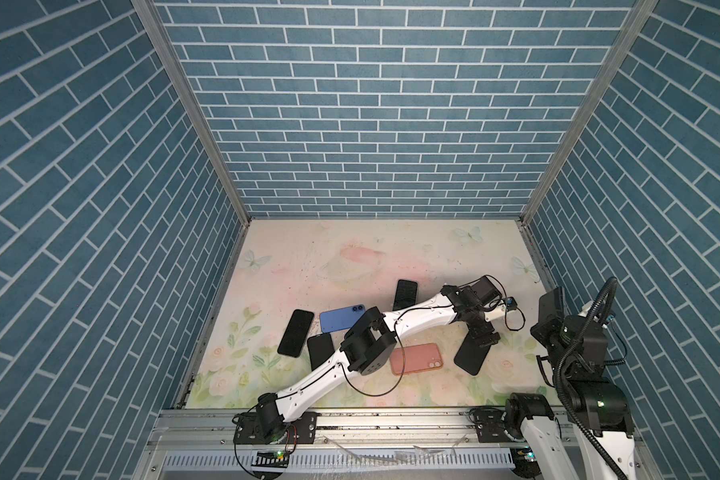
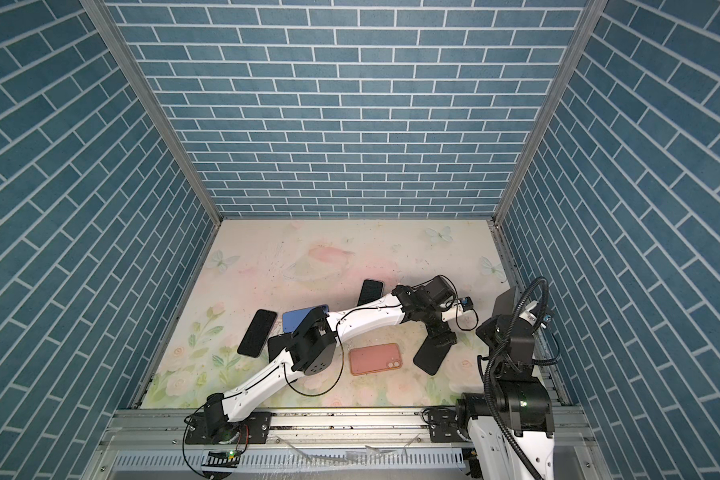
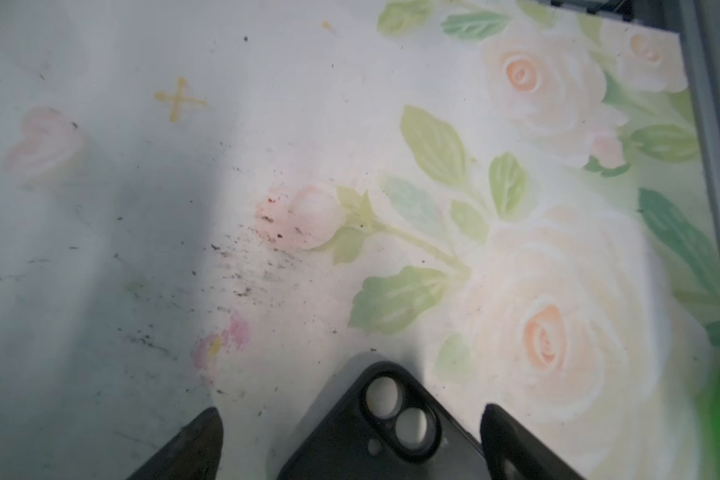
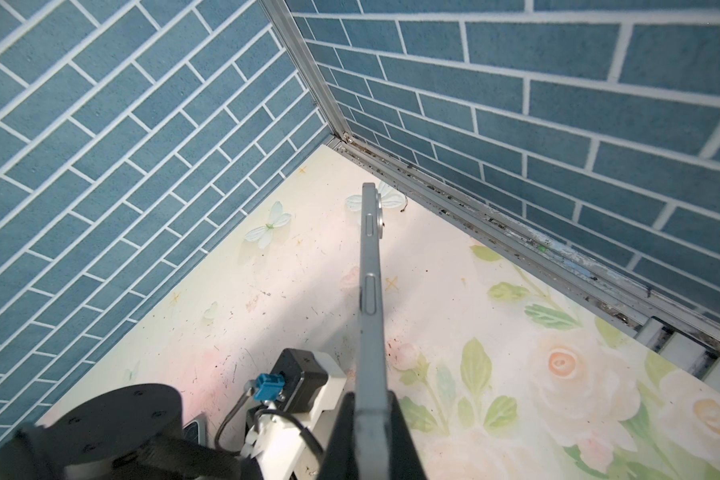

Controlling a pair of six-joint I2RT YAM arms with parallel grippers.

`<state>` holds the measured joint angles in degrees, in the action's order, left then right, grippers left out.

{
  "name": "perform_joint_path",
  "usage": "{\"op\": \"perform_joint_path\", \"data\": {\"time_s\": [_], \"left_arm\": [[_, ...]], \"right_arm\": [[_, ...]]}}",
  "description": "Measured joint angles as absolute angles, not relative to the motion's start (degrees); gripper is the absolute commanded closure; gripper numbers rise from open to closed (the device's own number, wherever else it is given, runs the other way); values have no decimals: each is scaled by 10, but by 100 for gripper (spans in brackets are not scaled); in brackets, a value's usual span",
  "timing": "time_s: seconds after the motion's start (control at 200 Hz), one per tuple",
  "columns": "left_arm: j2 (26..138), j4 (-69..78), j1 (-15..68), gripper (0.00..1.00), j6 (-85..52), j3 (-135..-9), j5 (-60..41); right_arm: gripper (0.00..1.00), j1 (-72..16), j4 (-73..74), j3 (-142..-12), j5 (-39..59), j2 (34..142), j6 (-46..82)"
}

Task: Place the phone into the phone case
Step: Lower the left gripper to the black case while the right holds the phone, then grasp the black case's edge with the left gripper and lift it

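Black phone case (image 1: 472, 353), lower right in a top view | my left tool (image 3: 352, 413) released above it | right tool (image 4: 371, 432) clenched on grey phone (image 4: 371, 291) | I'd steady case, seat camera corner first.

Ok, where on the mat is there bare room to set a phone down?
Bare: the far half of the mat, from the back wall to the farthest black phone, and the near right strip between the pink case and the front rail. Crowded: middle left around the blue phone, and where the open left gripper straddles the black case.
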<state>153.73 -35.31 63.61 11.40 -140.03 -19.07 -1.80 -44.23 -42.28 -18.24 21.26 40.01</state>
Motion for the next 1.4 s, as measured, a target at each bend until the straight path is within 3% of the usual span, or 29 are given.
{"op": "perform_joint_path", "data": {"time_s": [0.125, 0.635, 1.13, 1.4], "left_arm": [[1544, -349, 633, 13, 112, -1400, -193], [1545, -354, 622, 69, 111, -1399, -194], [1522, -311, 607, 100, 77, -1345, -177], [1411, -293, 588, 100, -30, -1187, -95]], "right_arm": [[100, -18, -448, -423, -182, 211, 400], [100, -18, -448, -423, -181, 211, 400], [100, -18, -445, -423, -178, 217, 400], [100, -18, -424, -414, -140, 238, 388]]}}
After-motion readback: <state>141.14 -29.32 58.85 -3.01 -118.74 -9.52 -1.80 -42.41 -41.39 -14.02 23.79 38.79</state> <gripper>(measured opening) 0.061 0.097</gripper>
